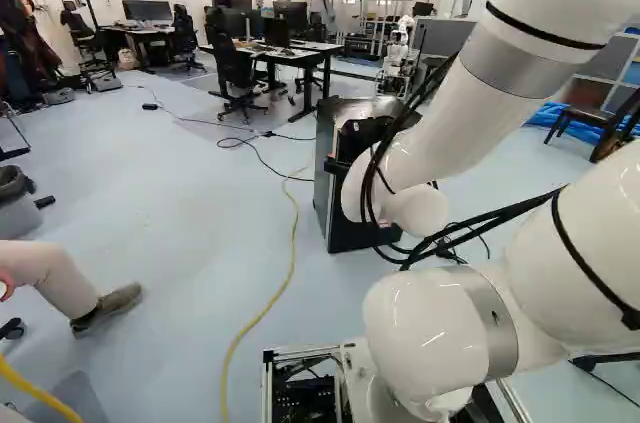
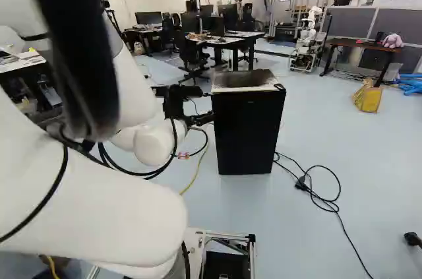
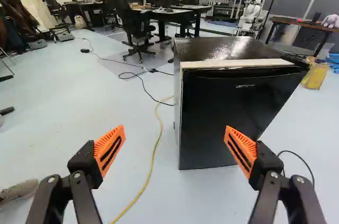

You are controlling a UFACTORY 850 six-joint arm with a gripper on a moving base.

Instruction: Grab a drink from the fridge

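Orange-padded black gripper [image 3: 174, 127] hangs spread wide, its 2 fingers [image 3: 242, 149] holding nothing, left of the boxy black fridge [image 3: 228, 49], whose slick door [image 3: 228, 107], probably stiff, may want hooking by its left edge [image 3: 184, 115], the drink unseen, presumably inside.

We've got a black fridge [image 3: 228, 113] with a cream strip [image 3: 238, 63] on it! Bright orange pads [image 3: 110, 150] slotted in black, white arm [image 1: 440, 138] banded black and grey, yellow cable [image 3: 153, 155] on pale blue floor [image 3: 79, 107]!
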